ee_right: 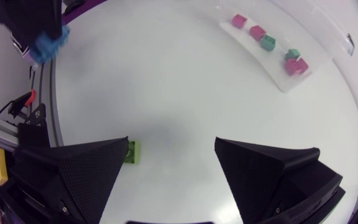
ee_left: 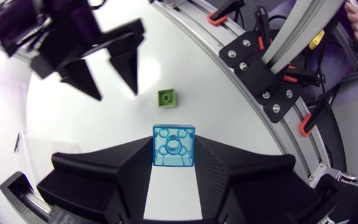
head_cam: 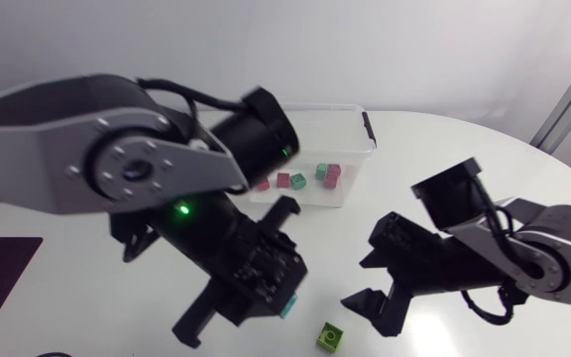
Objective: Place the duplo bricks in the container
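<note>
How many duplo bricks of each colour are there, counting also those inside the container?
Pink bricks: 4
Teal bricks: 2
Blue brick: 1
Lime green brick: 1
Total: 8

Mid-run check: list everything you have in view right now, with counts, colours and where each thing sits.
container: one, clear plastic, far side of the table, partly behind the left arm
pink bricks: four, pink, inside the container
green bricks: two, teal-green, inside the container among the pink ones
blue brick: one, translucent blue, between the left gripper's fingers
lime brick: one, lime green, loose on the table near its front edge, beside one finger of the right gripper, not between the fingers
table: one, white, under everything
left gripper: one, black, shut on the blue brick
right gripper: one, black, fingers open and empty, by the lime brick
</note>
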Robot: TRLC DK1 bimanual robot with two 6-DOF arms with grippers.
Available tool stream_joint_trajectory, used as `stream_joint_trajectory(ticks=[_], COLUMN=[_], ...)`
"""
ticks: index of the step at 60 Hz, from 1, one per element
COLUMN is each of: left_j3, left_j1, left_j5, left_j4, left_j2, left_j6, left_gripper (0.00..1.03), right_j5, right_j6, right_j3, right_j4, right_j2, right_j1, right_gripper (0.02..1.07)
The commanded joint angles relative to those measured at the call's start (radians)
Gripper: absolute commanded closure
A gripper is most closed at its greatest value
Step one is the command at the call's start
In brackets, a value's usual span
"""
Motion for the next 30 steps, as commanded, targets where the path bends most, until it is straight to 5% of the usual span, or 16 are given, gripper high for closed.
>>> stream_joint_trajectory(ticks=[1,15,30], left_j3=[0.034,0.149,0.204], left_j1=[0.079,0.332,0.402], left_j5=[0.028,0.136,0.145], left_j4=[-0.012,0.121,0.225], left_j2=[-0.05,-0.05,-0.001], left_j6=[-0.034,-0.214,-0.307], left_gripper=[0.89,0.88,0.88], right_j5=[0.017,0.077,0.088], right_j6=[0.032,0.081,0.112], right_j3=[-0.003,0.032,0.04], right_j4=[0.025,0.039,0.033], right_j2=[0.088,0.223,0.24], right_j1=[0.051,0.177,0.231], right_gripper=[0.07,0.07,0.07])
